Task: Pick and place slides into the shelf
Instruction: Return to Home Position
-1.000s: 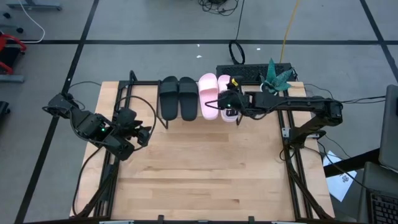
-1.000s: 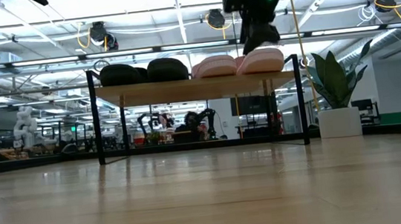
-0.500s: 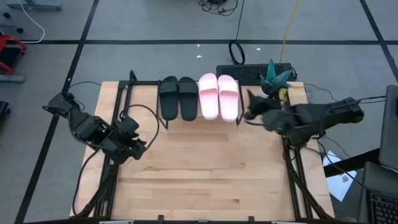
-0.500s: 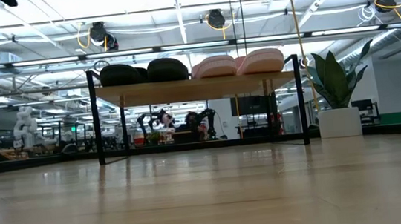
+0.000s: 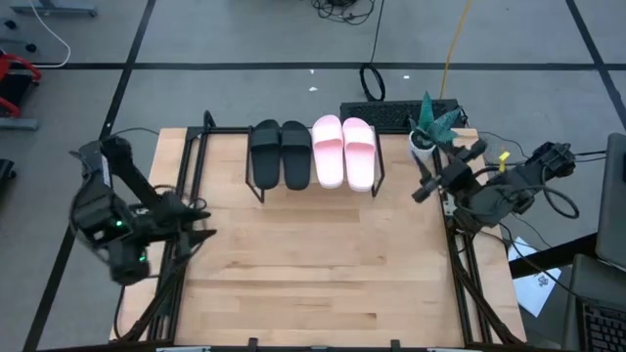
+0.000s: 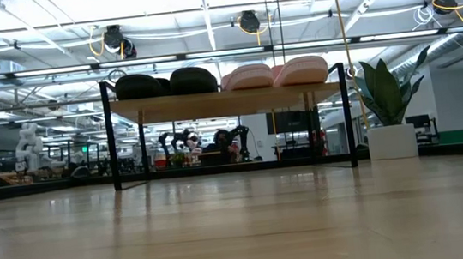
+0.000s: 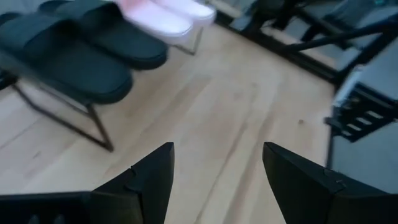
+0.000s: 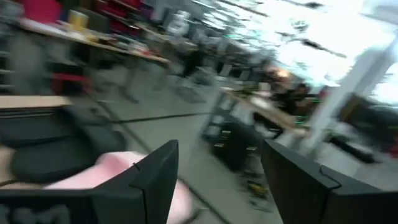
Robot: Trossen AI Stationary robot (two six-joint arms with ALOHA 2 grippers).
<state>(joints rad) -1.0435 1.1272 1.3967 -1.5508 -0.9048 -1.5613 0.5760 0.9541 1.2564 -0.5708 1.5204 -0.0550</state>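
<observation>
All the slides lie side by side on the shelf (image 5: pixel 315 184) at the table's far edge. The two black slides (image 5: pixel 280 154) are on the left and the two pink slides (image 5: pixel 343 153) on the right, soles on the plank top (image 6: pixel 224 102). My left gripper (image 5: pixel 199 221) is open at the table's left edge; in its wrist view the left gripper (image 7: pixel 217 165) looks across bare wood toward the black slides (image 7: pixel 68 53). My right gripper (image 5: pixel 421 190) is open near the table's right edge, right of the shelf. The right gripper (image 8: pixel 217 165) touches nothing.
A potted plant (image 5: pixel 434 121) stands at the table's far right corner, close to my right arm, and shows as the plant (image 6: pixel 384 105) in the low view. Bare wooden tabletop (image 5: pixel 313 264) stretches from the shelf to the near edge. Black frame rails (image 5: pixel 465 259) run along both sides.
My right gripper has drawn back from the rightmost pink slide on the shelf, moving toward the table's right edge. The slide stays on the plank. My left arm has swung back toward the table's left edge and turned, its gripper now pointing across the table.
</observation>
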